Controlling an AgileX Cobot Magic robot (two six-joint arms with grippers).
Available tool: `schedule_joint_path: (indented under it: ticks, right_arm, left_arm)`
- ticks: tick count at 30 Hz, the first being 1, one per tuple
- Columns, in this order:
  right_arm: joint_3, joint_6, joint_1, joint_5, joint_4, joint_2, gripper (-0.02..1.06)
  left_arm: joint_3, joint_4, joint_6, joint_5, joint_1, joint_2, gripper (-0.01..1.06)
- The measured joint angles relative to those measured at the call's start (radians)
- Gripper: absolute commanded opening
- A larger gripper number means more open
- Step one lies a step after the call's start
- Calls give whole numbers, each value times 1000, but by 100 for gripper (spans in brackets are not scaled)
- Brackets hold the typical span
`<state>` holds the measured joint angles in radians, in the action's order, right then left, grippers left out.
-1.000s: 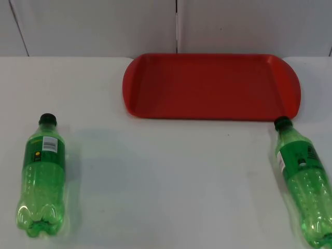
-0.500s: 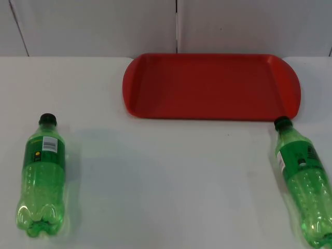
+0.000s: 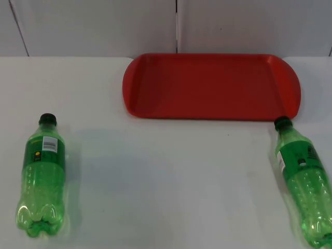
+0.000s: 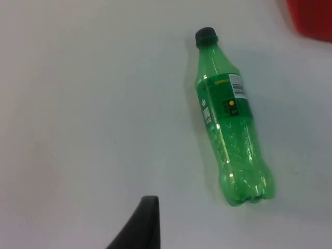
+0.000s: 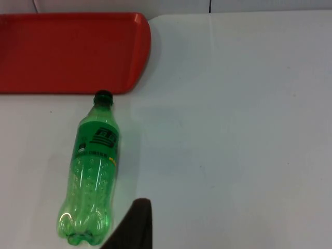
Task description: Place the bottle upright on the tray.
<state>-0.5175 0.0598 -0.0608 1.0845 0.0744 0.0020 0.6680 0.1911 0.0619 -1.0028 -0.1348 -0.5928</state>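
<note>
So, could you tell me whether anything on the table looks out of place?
Both green bottles lie on their sides on the white table: the left bottle well left of the red tray, the right bottle with its cap near the tray's corner. Nothing looks spilled or damaged.

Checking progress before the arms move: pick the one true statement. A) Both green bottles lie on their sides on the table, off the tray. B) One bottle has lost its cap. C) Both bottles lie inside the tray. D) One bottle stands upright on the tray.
A: the left bottle and the right bottle both lie flat on the white table, black caps on, and nothing sits in the red tray.
</note>
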Motion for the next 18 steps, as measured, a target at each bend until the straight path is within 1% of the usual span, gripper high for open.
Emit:
schedule_joint_path:
  ticks: [4,6,13,17,18]
  right_arm:
    - [0,0,0,0,0,0,105]
    - [0,0,0,0,0,0,105]
    - [0,0,0,0,0,0,105]
    - [0,0,0,0,0,0,105]
    - [0,0,0,0,0,0,105]
  left_arm:
    - [0,21,18,28,0,-64,105]
    - [0,45,50,48,0,-118,105]
    - [0,74,89,82,0,-225,105]
    - [0,80,96,119,0,-292,105]
    - [0,88,106,143,0,-320,105]
